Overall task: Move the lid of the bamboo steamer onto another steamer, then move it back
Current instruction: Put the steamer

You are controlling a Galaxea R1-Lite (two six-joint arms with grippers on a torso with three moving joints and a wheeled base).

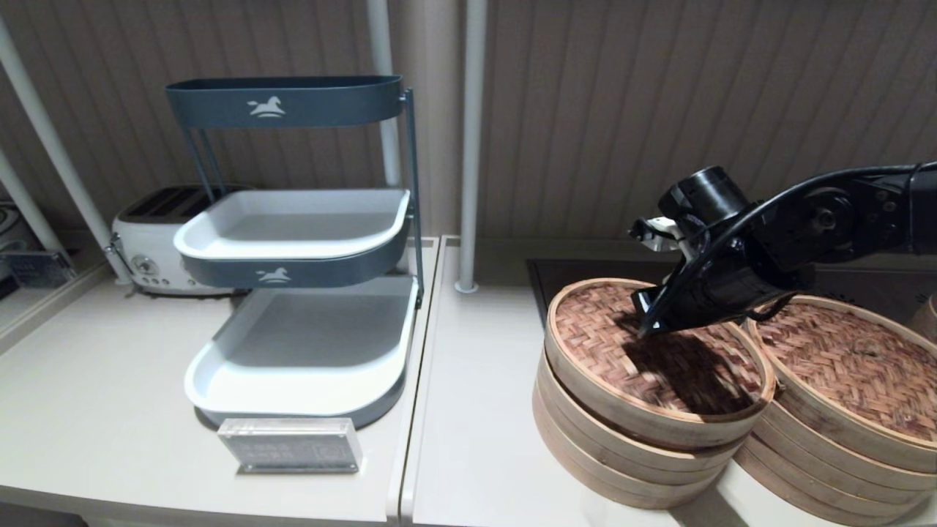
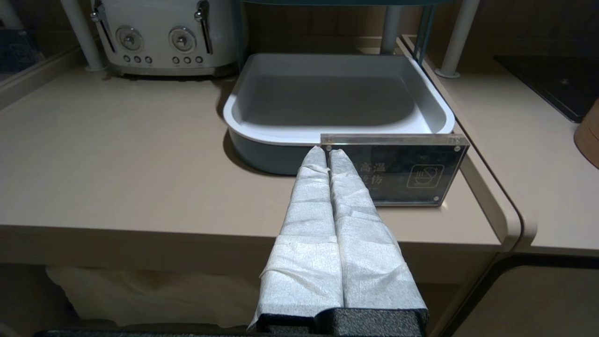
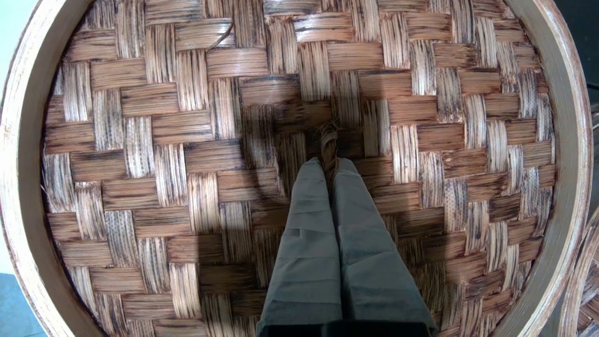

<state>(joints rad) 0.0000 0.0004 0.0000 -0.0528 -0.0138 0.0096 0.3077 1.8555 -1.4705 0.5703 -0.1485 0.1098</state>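
The lid (image 1: 659, 351), flat on its stack, has its tiny loop (image 3: 329, 138) pinched by the right gripper (image 3: 329, 164); that loop could slip free.

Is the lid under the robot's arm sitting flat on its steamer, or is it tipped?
Flat: in the head view the bamboo steamer lid sits level, its near edge resting on the tiers. The right gripper pinches its centre loop.
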